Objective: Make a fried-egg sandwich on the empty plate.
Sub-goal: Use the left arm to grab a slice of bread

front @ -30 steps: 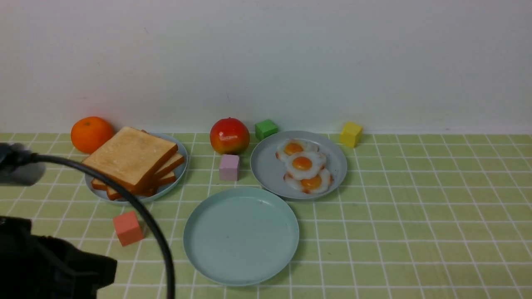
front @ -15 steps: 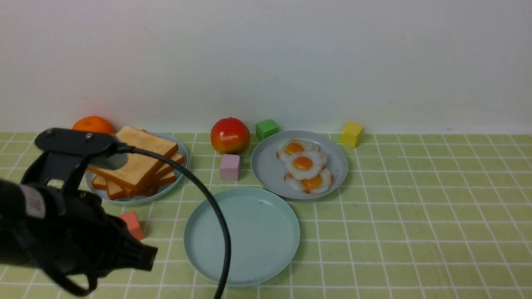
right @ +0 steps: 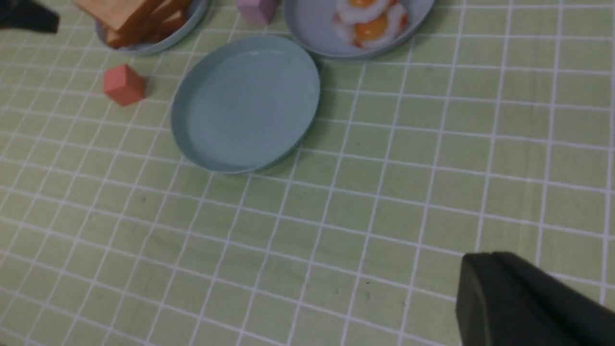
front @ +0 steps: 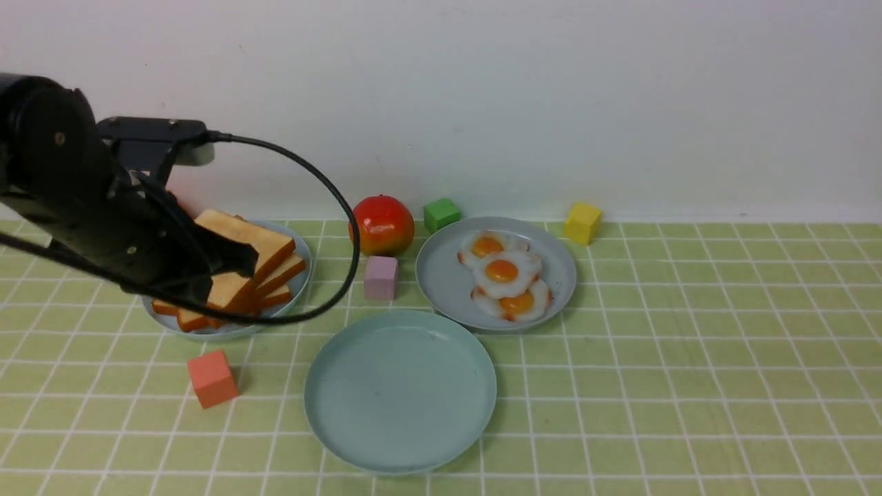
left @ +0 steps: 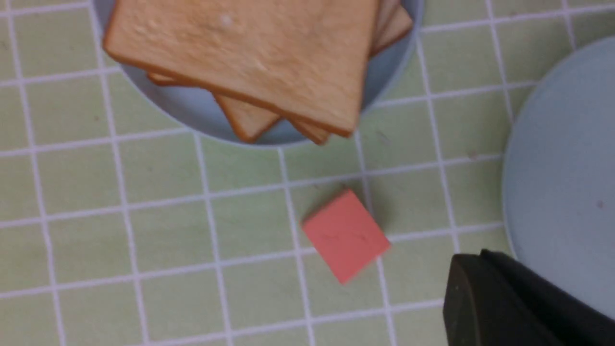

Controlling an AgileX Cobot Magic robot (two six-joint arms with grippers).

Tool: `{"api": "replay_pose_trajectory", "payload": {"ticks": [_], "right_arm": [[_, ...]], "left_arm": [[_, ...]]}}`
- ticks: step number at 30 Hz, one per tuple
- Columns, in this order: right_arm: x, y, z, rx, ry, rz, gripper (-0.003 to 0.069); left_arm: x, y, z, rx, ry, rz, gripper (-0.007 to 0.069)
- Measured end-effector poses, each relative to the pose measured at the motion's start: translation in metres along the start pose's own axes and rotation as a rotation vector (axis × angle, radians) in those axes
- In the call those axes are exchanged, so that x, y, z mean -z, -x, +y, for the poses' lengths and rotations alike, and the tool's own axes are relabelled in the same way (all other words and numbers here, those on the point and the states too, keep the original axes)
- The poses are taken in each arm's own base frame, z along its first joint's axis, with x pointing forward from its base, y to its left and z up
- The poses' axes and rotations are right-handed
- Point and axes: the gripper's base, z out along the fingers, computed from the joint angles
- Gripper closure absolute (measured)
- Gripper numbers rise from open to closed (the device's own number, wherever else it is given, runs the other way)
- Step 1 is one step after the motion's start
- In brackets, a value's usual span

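The empty teal plate (front: 400, 389) lies at the front centre, and shows too in the right wrist view (right: 245, 103). Behind it on the right, a grey-blue plate (front: 441, 282) holds three fried eggs (front: 501, 270). At the back left, a stack of toast slices (front: 269, 244) rests on another plate (front: 298, 286). My left gripper (front: 238, 260) hangs shut and empty over that stack's near side. In the left wrist view its fingertips (left: 473, 274) sit near the red cube (left: 346, 235), with the toast (left: 250, 53) beyond. My right gripper (right: 480, 271) is shut, empty, over bare tablecloth.
A red apple (front: 380, 224), green cube (front: 441, 213) and yellow cube (front: 582, 222) stand along the back wall. A pink cube (front: 380, 277) sits between the two back plates. The red cube (front: 212, 377) lies left of the teal plate. The left arm's cable (front: 331, 200) loops over the toast.
My left arm has swung forward and down from the front left corner over the toast plate, now hiding the orange. Nothing on the table has moved.
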Motion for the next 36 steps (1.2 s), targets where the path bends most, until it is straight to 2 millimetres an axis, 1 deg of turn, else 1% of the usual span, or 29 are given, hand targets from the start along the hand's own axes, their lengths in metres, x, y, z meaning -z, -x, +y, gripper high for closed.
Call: {"api": "replay_pose_trajectory", "payload": {"ticks": [1, 2, 3, 4, 5, 7, 8, 9, 10, 12, 13, 14, 16, 17, 18, 19, 23, 26, 30, 33, 36], "right_arm": [[-0.001, 0.008, 0.003, 0.020, 0.025, 0.012, 0.0664], [-0.003, 0.011, 0.005, 0.030, 0.038, 0.020, 0.0664], [-0.005, 0.014, 0.008, 0.049, 0.059, 0.033, 0.0662], [-0.006, 0.014, 0.007, 0.048, 0.059, 0.035, 0.0662], [-0.009, 0.015, 0.010, 0.070, 0.079, 0.048, 0.0660], [-0.010, 0.015, 0.010, 0.084, 0.086, 0.049, 0.0659], [-0.012, 0.016, 0.011, 0.090, 0.088, 0.046, 0.0659], [-0.012, 0.017, 0.010, 0.092, 0.086, 0.042, 0.0658], [-0.012, 0.017, 0.010, 0.094, 0.086, 0.039, 0.0657], [-0.012, 0.017, 0.010, 0.099, 0.086, 0.037, 0.0656], [-0.012, 0.017, 0.010, 0.108, 0.087, 0.036, 0.0655], [-0.012, 0.017, 0.011, 0.108, 0.087, 0.036, 0.0655], [-0.012, 0.017, 0.011, 0.116, 0.087, 0.035, 0.0654], [-0.012, 0.017, 0.011, 0.116, 0.087, 0.035, 0.0653], [-0.012, 0.017, 0.011, 0.116, 0.087, 0.035, 0.0653], [-0.012, 0.018, 0.011, 0.116, 0.087, 0.034, 0.0652], [-0.012, 0.017, 0.010, 0.118, 0.084, 0.034, 0.0649], [-0.012, 0.017, 0.010, 0.118, 0.084, 0.036, 0.0647], [-0.012, 0.016, 0.010, 0.119, 0.086, 0.047, 0.0644], [-0.012, 0.016, 0.010, 0.119, 0.087, 0.055, 0.0642], [-0.012, 0.015, 0.011, 0.119, 0.088, 0.060, 0.0640]], "left_arm": [[-0.011, 0.007, 0.004, -0.019, 0.021, -0.008, 0.0638], [-0.017, 0.013, 0.007, -0.043, 0.037, -0.020, 0.0635], [-0.024, 0.017, 0.007, -0.073, 0.046, -0.030, 0.0624], [-0.026, 0.018, 0.008, -0.084, 0.049, -0.032, 0.0621], [-0.039, 0.022, 0.008, -0.120, 0.055, -0.040, 0.0578], [-0.047, 0.022, 0.008, -0.144, 0.055, -0.036, 0.0547], [-0.056, 0.021, 0.008, -0.166, 0.058, -0.030, 0.0496], [-0.059, 0.021, 0.008, -0.178, 0.060, -0.026, 0.0465], [-0.065, 0.020, 0.009, -0.194, 0.067, -0.015, 0.0416], [-0.071, 0.019, 0.009, -0.213, 0.074, -0.005, 0.0368], [-0.077, 0.018, 0.011, -0.238, 0.087, -0.001, 0.0307], [-0.079, 0.018, 0.011, -0.241, 0.089, 0.002, 0.0301], [-0.087, 0.019, 0.011, -0.264, 0.097, -0.011, 0.0244], [-0.090, 0.019, 0.011, -0.267, 0.096, -0.015, 0.0237], [-0.090, 0.019, 0.011, -0.267, 0.096, -0.017, 0.0236], [-0.096, 0.019, 0.011, -0.270, 0.094, -0.017, 0.0229], [-0.104, 0.018, 0.011, -0.282, 0.096, -0.009, 0.0228], [-0.107, 0.017, 0.011, -0.284, 0.096, -0.004, 0.0241], [-0.112, 0.016, 0.012, -0.293, 0.100, 0.008, 0.0300], [-0.113, 0.016, 0.012, -0.296, 0.103, 0.021, 0.0415], [-0.113, 0.016, 0.012, -0.298, 0.103, 0.027, 0.0467]]}}
